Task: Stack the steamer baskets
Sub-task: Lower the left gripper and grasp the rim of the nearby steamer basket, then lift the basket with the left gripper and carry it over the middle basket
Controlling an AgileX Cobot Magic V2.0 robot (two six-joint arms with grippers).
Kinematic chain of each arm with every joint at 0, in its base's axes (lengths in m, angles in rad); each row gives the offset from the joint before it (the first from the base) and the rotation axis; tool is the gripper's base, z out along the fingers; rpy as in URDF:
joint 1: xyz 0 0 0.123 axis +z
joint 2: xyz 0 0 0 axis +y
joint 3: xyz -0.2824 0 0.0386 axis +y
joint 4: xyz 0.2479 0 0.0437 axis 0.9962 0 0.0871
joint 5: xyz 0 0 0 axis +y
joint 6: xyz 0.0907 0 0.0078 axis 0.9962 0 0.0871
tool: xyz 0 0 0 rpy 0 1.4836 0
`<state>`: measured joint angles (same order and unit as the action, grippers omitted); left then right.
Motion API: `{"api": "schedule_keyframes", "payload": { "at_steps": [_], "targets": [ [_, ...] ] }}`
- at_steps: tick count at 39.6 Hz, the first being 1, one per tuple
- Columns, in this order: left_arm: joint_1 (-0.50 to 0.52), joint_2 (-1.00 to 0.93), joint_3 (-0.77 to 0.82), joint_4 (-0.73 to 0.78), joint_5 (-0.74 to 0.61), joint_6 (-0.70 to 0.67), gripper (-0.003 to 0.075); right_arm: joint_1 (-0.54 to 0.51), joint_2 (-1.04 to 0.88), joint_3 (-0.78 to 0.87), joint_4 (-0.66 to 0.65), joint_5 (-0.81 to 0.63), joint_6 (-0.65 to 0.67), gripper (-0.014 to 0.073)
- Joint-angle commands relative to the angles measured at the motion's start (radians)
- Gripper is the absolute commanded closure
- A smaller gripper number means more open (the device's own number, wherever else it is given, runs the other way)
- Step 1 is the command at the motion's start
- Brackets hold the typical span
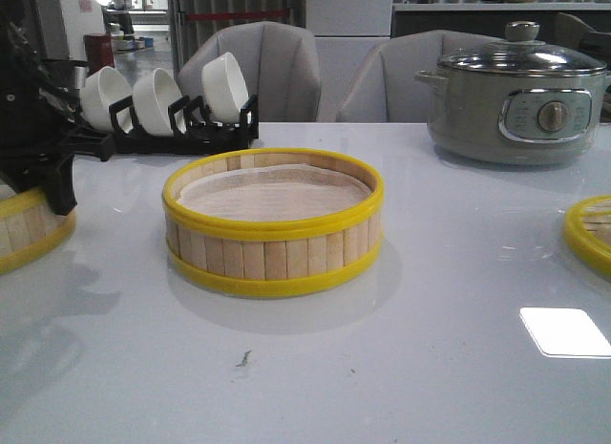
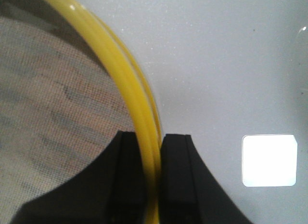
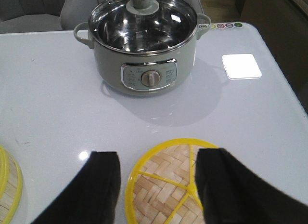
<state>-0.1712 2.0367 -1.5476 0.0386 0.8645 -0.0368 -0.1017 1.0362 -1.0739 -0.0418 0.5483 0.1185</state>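
A: Where are the steamer baskets?
B: One basket (image 1: 273,224) sits mid-table, well apart from both grippers. The left basket (image 2: 57,113) has its yellow rim pinched between the left gripper's (image 2: 153,185) narrow jaws.
A: And the right side?
B: The right gripper (image 3: 156,185) hangs spread wide, holding nothing, directly above a woven lid (image 3: 163,183). Beyond its fingers stands the grey pot (image 3: 144,46); cups in a rack (image 1: 181,115) stand beyond the left gripper.

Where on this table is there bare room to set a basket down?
Bare room: the near strip in front of the middle steamer basket, and between it and the woven lid below the grey pot. Crowded: far left, around the bowl rack and the left basket.
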Motion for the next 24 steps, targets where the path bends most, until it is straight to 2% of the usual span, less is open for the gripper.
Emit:
{"api": "schedule_keyframes", "payload": {
  "at_steps": [1,9,15,24],
  "targets": [
    [-0.022,-0.058,-0.08,0.017,0.012,-0.012,0.0636,-0.001,-0.012,-0.038,-0.004,-0.07,0.001,0.0129],
    [-0.083,-0.06,-0.241,0.024,0.148,-0.017,0.0636,-0.001,-0.012,-0.038,-0.003,-0.068,0.001,0.0129],
    [-0.183,-0.06,-0.346,0.018,0.212,-0.017,0.0636,-0.001,-0.012,-0.038,-0.003,-0.068,0.001,0.0129],
    [-0.363,-0.06,-0.39,0.013,0.194,-0.017,0.0636,-0.001,-0.012,-0.038,-0.003,-0.068,0.001,0.0129]
  ]
}}
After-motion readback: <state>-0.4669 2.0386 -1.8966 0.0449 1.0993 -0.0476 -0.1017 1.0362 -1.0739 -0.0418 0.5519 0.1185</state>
